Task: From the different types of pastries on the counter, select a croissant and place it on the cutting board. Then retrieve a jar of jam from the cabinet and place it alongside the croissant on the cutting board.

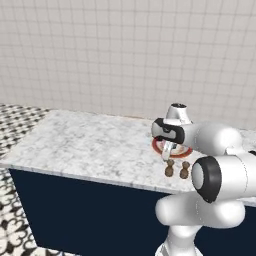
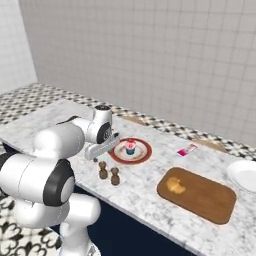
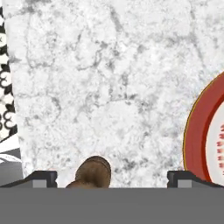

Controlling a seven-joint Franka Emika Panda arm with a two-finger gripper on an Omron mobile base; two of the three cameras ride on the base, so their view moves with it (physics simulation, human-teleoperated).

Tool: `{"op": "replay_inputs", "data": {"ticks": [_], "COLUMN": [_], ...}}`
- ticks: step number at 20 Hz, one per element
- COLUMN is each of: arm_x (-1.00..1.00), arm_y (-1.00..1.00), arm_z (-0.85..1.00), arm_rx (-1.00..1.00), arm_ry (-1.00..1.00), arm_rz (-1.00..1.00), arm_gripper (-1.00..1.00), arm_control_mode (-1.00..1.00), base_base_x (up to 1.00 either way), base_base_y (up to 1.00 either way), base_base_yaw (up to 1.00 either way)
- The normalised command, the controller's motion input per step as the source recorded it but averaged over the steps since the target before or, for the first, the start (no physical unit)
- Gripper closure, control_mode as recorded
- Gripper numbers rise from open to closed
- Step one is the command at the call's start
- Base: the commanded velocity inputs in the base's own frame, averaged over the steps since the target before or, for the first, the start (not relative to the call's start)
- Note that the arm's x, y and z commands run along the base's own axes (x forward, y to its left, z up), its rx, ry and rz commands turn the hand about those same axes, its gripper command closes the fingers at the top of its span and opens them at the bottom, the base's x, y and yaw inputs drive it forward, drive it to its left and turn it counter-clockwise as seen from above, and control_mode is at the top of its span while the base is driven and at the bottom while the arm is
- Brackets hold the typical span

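marbled counter (image 2: 150, 192), grey tiled wall (image 2: 150, 55)

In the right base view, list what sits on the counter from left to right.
Two brown shakers → red-rimmed plate holding the pink-frosted cupcake → small pink packet → white plate. The cutting board with the croissant overlaps several in the order.

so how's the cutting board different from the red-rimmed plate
The cutting board is a brown wooden rectangle with rounded corners; the red-rimmed plate is round with a white centre. The board carries the golden-orange croissant; the plate carries the pink-frosted cupcake. Both lie flat on the marbled counter.
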Motion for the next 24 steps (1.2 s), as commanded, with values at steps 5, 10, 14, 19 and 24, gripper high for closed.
{"op": "replay_inputs", "data": {"ticks": [5, 10, 14, 19, 24], "arm_x": [0.0, 0.0, 0.0, 0.0, 0.0], "arm_y": [0.0, 0.0, 0.0, 0.0, 0.0], "arm_z": [0.0, 0.0, 0.0, 0.0, 0.0], "arm_rx": [0.0, 0.0, 0.0, 0.0, 0.0], "arm_ry": [0.0, 0.0, 0.0, 0.0, 0.0], "arm_rz": [0.0, 0.0, 0.0, 0.0, 0.0], "arm_gripper": [-1.0, -1.0, -1.0, -1.0, -1.0], "arm_control_mode": [1.0, 1.0, 1.0, 1.0, 1.0], "base_base_x": [-0.15, -0.18, -0.16, -0.03, 0.0], "base_base_y": [0.15, 0.18, 0.26, 0.8, 0.97], "base_base_yaw": [0.44, 0.45, 0.44, 0.14, 0.05]}}
